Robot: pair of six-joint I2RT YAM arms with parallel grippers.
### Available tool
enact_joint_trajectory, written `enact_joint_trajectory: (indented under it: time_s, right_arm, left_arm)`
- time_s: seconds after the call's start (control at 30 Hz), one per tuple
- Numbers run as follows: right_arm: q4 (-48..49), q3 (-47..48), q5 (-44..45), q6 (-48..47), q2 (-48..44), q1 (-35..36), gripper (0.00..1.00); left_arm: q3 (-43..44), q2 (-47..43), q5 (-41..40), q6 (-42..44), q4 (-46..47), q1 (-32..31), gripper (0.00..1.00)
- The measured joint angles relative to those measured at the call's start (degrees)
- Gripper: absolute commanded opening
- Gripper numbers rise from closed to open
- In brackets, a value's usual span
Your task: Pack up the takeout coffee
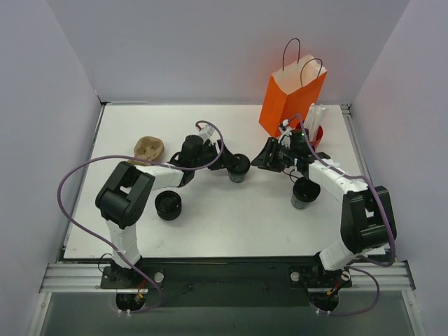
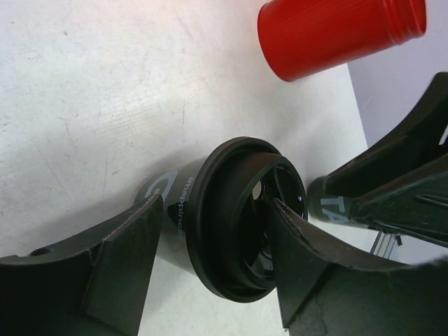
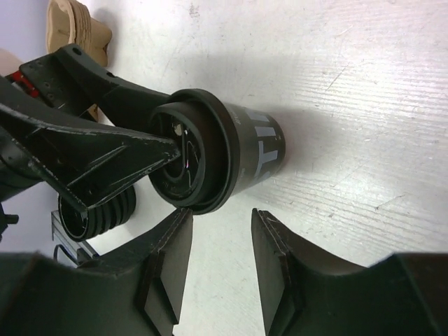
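**Surface.** White worktop (image 1: 231, 231), scuffed and faintly streaked, enclosed on three sides by plain pale lilac-grey walls (image 1: 210, 49). An aluminium rail (image 1: 224, 274) is fitted along the near edge.

**Contents.**
- Orange paper bag (image 1: 290, 101): set upright at the far right, handles raised.
- Red cup (image 2: 336, 31): placed just beside the bag, with white straws (image 1: 313, 115) in it.
- Tan moulded piece (image 1: 149, 148): placed at the far left.
- Ribbed black stack (image 1: 168, 205): placed near the left arm.
- Second dark cup (image 1: 302, 194): partly covered by the right forearm.

**Task item.** The takeout coffee (image 1: 238, 166) is located mid-worktop, well apart from the bag, mouth up. Its base is seated on the worktop.

**Left claw** (image 2: 217, 203). It is open at the rim of the takeout coffee. One finger (image 2: 287, 245) is set inside the mouth and the other is outside the outer wall.

**Right claw** (image 3: 222, 217). It is parted by a modest gap. Nothing is held, and it is positioned just beside the takeout coffee without contact.
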Motion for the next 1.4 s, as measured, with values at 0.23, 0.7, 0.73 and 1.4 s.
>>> enact_joint_trajectory:
  time_s: [0.23, 0.7, 0.73, 1.4]
  right_arm:
    - [-3.02, 0.02, 1.38, -2.82, -3.23, 0.00, 0.53]
    - [-12.74, 4.76, 9.01, -9.33, -5.31, 2.49, 0.88]
    - [-13.46, 5.66, 10.01, -9.88, -5.31, 3.21, 0.88]
    - [-25.90, 25.92, 30.08, -21.44, 12.04, 18.86, 0.94]
  left_arm:
    - [5.64, -0.96, 2.51, 3.43, -14.60, 0.13, 0.91]
    - [18.47, -1.49, 3.34, 9.86, -34.86, 3.85, 0.97]
    - [18.93, -1.88, 3.17, 10.21, -35.78, 4.13, 0.97]
    - [-2.60, -43.45, -3.61, 23.10, -51.17, 20.92, 0.97]
